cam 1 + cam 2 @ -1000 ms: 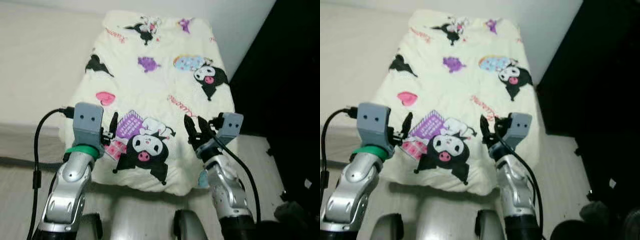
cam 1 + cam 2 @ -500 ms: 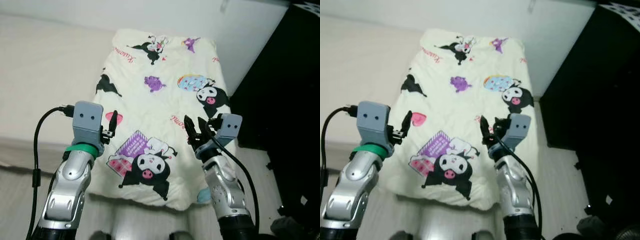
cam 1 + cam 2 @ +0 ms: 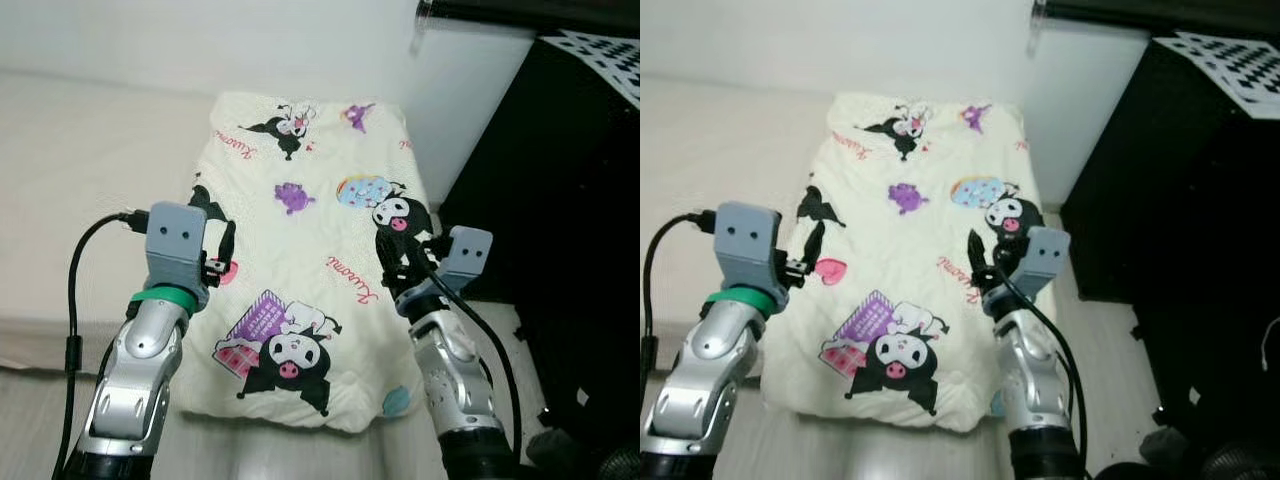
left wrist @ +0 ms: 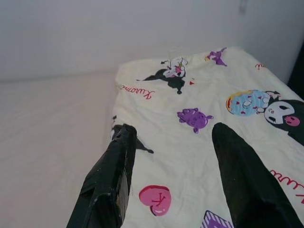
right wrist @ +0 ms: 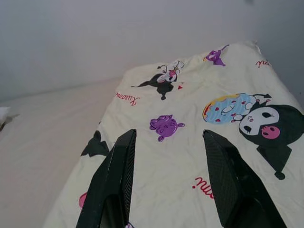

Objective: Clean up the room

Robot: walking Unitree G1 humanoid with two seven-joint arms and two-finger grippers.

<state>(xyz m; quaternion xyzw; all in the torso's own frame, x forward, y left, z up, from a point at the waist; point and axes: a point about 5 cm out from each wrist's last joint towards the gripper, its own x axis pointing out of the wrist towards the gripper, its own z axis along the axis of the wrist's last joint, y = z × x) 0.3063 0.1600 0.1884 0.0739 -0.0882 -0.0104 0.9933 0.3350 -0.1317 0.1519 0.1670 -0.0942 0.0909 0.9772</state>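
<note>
Now, both grippers, left & right, fingers spread, above cartoon-print blanket.

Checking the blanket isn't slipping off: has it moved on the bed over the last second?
No. The cartoon blanket sits differently in frame, but the bed and wall shifted too, so the camera moved.

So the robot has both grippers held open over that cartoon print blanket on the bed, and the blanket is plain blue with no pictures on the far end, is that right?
Not quite. Both the left gripper and right gripper are open above the blanket, but it is cream, not blue, and the left wrist view shows cartoon figures printed right up to its far end.
</note>
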